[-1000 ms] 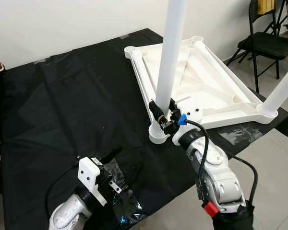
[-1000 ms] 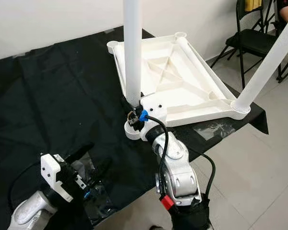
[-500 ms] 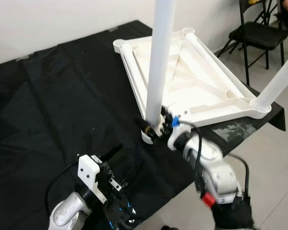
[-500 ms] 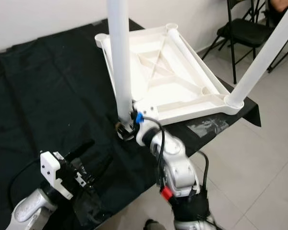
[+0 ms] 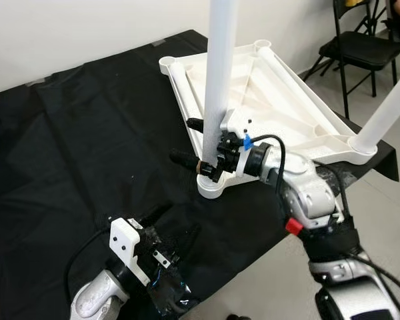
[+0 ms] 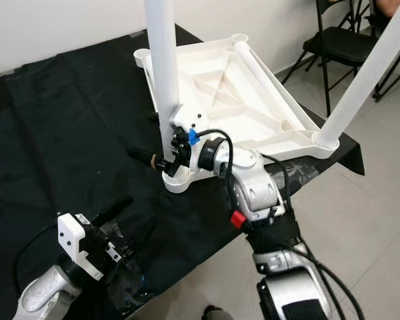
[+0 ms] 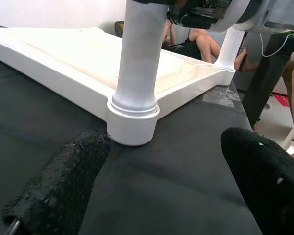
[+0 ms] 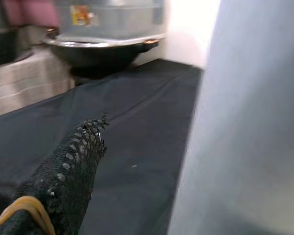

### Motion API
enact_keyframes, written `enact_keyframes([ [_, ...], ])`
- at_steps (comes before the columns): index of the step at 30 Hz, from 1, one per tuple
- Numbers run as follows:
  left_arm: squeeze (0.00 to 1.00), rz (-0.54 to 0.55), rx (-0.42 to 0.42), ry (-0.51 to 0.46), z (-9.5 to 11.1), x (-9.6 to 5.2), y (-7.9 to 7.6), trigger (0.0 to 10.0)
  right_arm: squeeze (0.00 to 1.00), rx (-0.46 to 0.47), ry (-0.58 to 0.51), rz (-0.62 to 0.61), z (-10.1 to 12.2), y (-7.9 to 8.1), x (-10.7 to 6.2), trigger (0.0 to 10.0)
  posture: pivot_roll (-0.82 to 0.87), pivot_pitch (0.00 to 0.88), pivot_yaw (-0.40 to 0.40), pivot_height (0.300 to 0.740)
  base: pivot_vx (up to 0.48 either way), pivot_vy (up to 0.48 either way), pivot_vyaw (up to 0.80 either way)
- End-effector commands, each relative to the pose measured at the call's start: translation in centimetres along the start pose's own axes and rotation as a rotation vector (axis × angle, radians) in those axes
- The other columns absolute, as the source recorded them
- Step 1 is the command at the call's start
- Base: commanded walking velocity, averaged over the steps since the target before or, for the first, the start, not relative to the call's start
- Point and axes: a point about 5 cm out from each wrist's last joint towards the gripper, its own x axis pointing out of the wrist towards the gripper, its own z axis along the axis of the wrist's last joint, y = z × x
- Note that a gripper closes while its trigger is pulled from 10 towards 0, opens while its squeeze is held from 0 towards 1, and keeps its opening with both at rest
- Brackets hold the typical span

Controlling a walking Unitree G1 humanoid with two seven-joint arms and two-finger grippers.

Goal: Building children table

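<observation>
**Right gripper at base of near leg; leg upright in corner socket**

The white tabletop [image 5: 280, 107] was observed lying upside down on the black-covered surface [image 5: 87, 133], occupying the upper centre to right of the left eye view. One white leg [image 5: 220, 80] was seen standing upright in the near corner socket [image 5: 212, 187], its long axis vertical and running out of the top of the frame. A second leg [image 5: 387, 113] was noted at the right corner, leaning toward the upper right.

The right gripper [image 5: 203, 143] was recorded at the lower part of the near leg, just above the socket, reaching in from the right, roughly level. Its two black fingers [image 5: 184, 159] were seen spread apart, one to each side of the leg rather than pressed on it; in the right wrist view one finger [image 8: 63, 176] lay clear of the pale leg wall. No clamp on the leg could be confirmed.

The left gripper [image 5: 161, 230] was noted low at the lower left of the frame, over crumpled clear plastic wrap [image 5: 170, 287], with fingers well apart and nothing between them. In the left wrist view the socket [image 7: 133, 125] was seen straight ahead between the two fingers.

Judgement: the right arm was much the nearer to the leg. Any seating or twisting of the leg would be about its vertical axis, so the fingers would first have to be closed across that axis.
</observation>
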Motion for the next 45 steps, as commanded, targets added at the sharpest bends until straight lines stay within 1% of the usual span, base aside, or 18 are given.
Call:
enact_keyframes([
  [1, 0.0, 0.002, 0.002, 0.021, -0.2, -0.4, -0.1, 10.0, 0.0, 0.01, -0.028, 0.036, 0.1, -0.2, -0.2, 10.0, 0.04, 0.207, -0.012, 0.74, 0.0, 0.0, 0.0],
  [4, 0.0, 0.001, 0.001, 0.022, -0.2, -0.4, -0.1, 10.0, 0.0, 0.017, -0.024, 0.064, 0.1, -0.6, -0.6, 10.0, 0.05, 0.209, -0.01, 0.74, 0.0, 0.0, 0.0],
  [5, 0.0, 0.001, 0.001, 0.023, -0.2, -0.5, -0.1, 10.0, 0.0, 0.017, -0.018, 0.08, 0.1, -0.8, -0.9, 7.0, 0.05, 0.211, -0.008, 0.74, 0.0, 0.0, 0.0],
  [6, 0.0, 0.001, 0.001, 0.024, -0.2, -0.5, -0.1, 10.0, 0.0, 0.027, -0.015, 0.095, 0.0, -1.0, -1.2, 2.5, 0.05, 0.214, -0.006, 0.74, 0.0, 0.0, 0.0],
  [7, 0.0, 0.001, 0.001, 0.025, -0.1, -0.5, -0.1, 10.0, 0.0, 0.033, -0.015, 0.109, -0.1, -1.2, -1.3, 2.5, 0.05, 0.214, -0.006, 0.74, 0.0, 0.0, 0.0],
  [8, 0.0, 0.002, 0.001, 0.026, -0.1, -0.6, -0.1, 10.0, 0.0, 0.038, -0.005, 0.13, -0.2, -1.3, -1.7, 0.0, 0.05, 0.211, 0.002, 0.74, 0.0, 0.0, 0.0],
  [16, 0.0, -0.004, -0.002, 0.031, 0.0, -0.7, -0.1, 10.0, 0.0, 0.039, 0.028, 0.147, -0.9, -1.5, -2.7, 0.0, 0.05, 0.226, 0.012, 0.74, 0.0, 0.0, 0.0],
  [23, 0.0, -0.003, -0.006, 0.029, 0.0, -0.7, 0.0, 10.0, 0.0, 0.065, 0.072, 0.016, -3.1, -0.5, -2.4, 0.0, 0.04, 0.224, 0.01, 0.74, 0.0, 0.0, 0.0],
  [24, 0.0, -0.002, -0.007, 0.029, 0.0, -0.7, 0.0, 10.0, 0.0, 0.085, 0.105, -0.127, -4.2, -0.4, -1.8, 0.0, 0.04, 0.225, 0.002, 0.74, 0.0, 0.0, 0.0],
  [25, 0.0, -0.002, -0.007, 0.029, -0.1, -0.7, 0.1, 10.0, 0.0, 0.117, 0.185, -0.672, -5.6, -2.0, -2.4, 0.0, 0.03, 0.223, -0.008, 0.74, 0.0, 0.0, 0.0],
  [26, 0.0, -0.002, -0.007, 0.029, -0.1, -0.7, 0.1, 10.0, 0.0, 0.117, 0.185, -0.672, -5.6, -2.0, -2.4, 0.0, 0.03, 0.223, -0.008, 0.74, 0.0, 0.0, 0.0],
  [27, 0.0, -0.003, -0.005, 0.029, -0.1, -0.6, 0.1, 10.0, 0.0, 0.146, 0.2, -0.929, -6.6, -0.9, -3.4, 0.0, 0.04, 0.223, -0.014, 0.74, 0.0, 0.0, 0.0],
  [30, 0.0, -0.003, -0.004, 0.03, -0.1, -0.5, 0.2, 10.0, 0.0, 0.17, 0.206, -0.97, -7.2, 1.9, -2.9, 0.0, 0.05, 0.225, -0.008, 0.74, 0.0, 0.0, 0.0],
  [32, 0.0, 0.0, -0.002, 0.029, -0.1, -0.4, 0.3, 10.0, 0.0, 0.217, 0.183, -0.728, -7.5, 6.5, -0.2, 0.0, 0.02, 0.214, 0.007, 0.74, 0.0, 0.0, 0.0],
  [40, 0.0, 0.0, -0.002, 0.029, -0.1, -0.4, 0.3, 10.0, 0.0, 0.217, 0.183, -0.728, -7.5, 6.5, -0.2, 0.0, 0.02, 0.214, 0.007, 0.74, 0.0, 0.0, 0.0],
  [41, 0.0, -0.002, 0.0, 0.031, -0.2, -0.3, 0.3, 10.0, 0.0, 0.221, 0.18, -0.675, -7.5, 6.7, 0.3, 3.1, 0.04, 0.208, -0.013, 0.74, 0.0, 0.0, 0.0],
  [42, 0.0, 0.006, 0.004, 0.029, -0.3, -0.2, 0.4, 10.0, 0.0, 0.216, 0.164, -0.627, -7.1, 6.2, 0.7, 10.0, 0.03, 0.191, -0.014, 0.74, 0.0, 0.0, 0.0],
  [45, 0.0, 0.013, 0.007, 0.027, -0.4, -0.1, 0.4, 10.0, 0.0, 0.202, 0.132, -0.545, -6.4, 5.3, 1.1, 10.0, 0.03, 0.187, -0.013, 0.74, 0.0, 0.0, 0.0],
])
